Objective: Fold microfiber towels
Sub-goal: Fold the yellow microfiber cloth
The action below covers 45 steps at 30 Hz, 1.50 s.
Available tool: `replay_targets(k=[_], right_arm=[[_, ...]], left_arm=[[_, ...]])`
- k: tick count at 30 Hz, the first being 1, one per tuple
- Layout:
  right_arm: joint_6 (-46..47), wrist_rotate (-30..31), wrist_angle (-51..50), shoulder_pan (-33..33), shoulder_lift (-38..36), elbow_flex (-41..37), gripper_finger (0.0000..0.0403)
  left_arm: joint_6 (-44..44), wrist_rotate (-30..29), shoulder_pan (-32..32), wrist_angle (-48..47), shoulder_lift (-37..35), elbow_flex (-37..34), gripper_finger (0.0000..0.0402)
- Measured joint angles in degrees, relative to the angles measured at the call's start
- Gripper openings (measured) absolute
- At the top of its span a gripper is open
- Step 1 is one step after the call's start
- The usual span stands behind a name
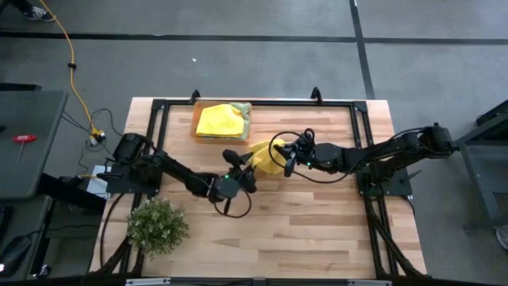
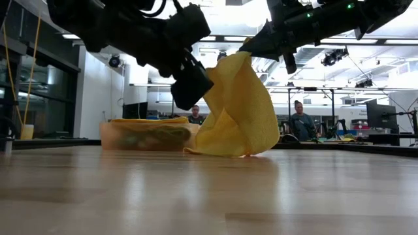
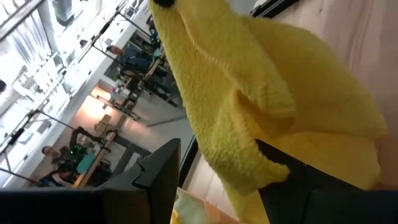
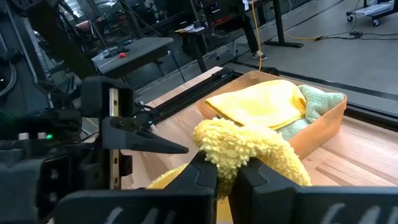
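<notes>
While no writing shows, right hand (image 4: 225, 175) pinches yellow towel (image 4: 249, 146)

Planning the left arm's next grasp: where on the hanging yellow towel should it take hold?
Probably the free edge beside the corner pinched by the right gripper, approached level from the left gripper's side. The yellow towel hangs in loose folds to the table, so its upper edge is clear.

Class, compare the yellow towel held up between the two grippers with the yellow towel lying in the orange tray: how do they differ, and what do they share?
The held yellow towel hangs pinched in the shut right gripper, only its lower edge touching the table; the tray's yellow towel lies flat, untouched.
The held towel droops in loose folds beside the open left gripper; the tray's towel rests on a light green towel inside the orange tray.
Both are the same yellow, fuzzy cloth.
</notes>
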Motion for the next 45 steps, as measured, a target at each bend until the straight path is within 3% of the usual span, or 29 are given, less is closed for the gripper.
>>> replay_targets(k=[14,27,34,40,45], right_arm=[[0.00,0.68,0.00,0.02,0.00,0.00,0.0002],[-0.90,0.78,0.00,-0.02,0.00,0.00,0.0002],[-1.05,0.87,0.00,-0.02,0.00,0.00,0.0002],[-3.73,0.56,-1.59,-0.02,0.00,0.04,0.0002],[-6.01,-5.97,-8.35,-0.04,0.02,0.04,0.0002]], left_arm=[[6.08,-2.51,-2.15,0.67,0.00,0.01,0.0091],[4.61,-6.01,-4.16,0.67,0.00,0.00,0.0074],[4.43,-6.00,-3.62,0.71,0.01,0.01,0.0023],[1.75,-2.82,-3.58,0.75,-0.04,0.01,0.0004],[0.95,1.70,-3.63,0.69,-0.11,0.01,0.0002]])
